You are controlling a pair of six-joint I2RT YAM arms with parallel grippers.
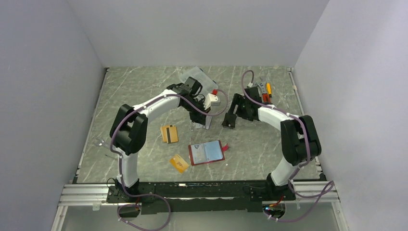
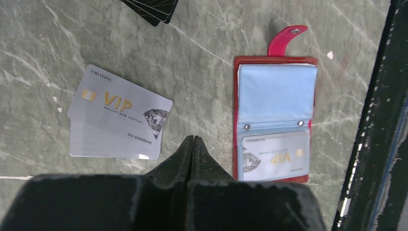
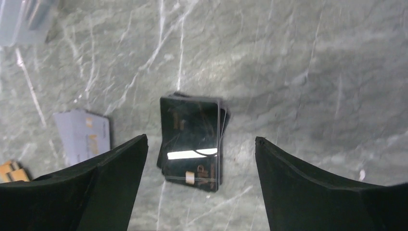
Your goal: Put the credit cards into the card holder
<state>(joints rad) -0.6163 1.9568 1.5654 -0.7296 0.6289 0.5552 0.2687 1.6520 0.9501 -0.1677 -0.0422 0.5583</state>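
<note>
The red card holder (image 1: 207,152) lies open on the table, light blue inside (image 2: 275,91), with a silver-grey card (image 2: 274,156) in its lower pocket. A small stack of silver-grey credit cards (image 2: 118,118) lies under my left gripper (image 2: 193,139), which is shut and empty just above the table. A stack of dark credit cards (image 3: 192,142) lies flat below my right gripper (image 3: 201,144), whose fingers stand wide open on either side of it, not touching. Three orange-gold cards (image 1: 169,133) (image 1: 179,163) lie left of the holder.
A clear plastic box (image 1: 197,79) sits at the back centre behind the left arm. Small tools with orange handles (image 1: 264,90) lie at the back right. The black frame rail (image 1: 192,190) runs along the near edge.
</note>
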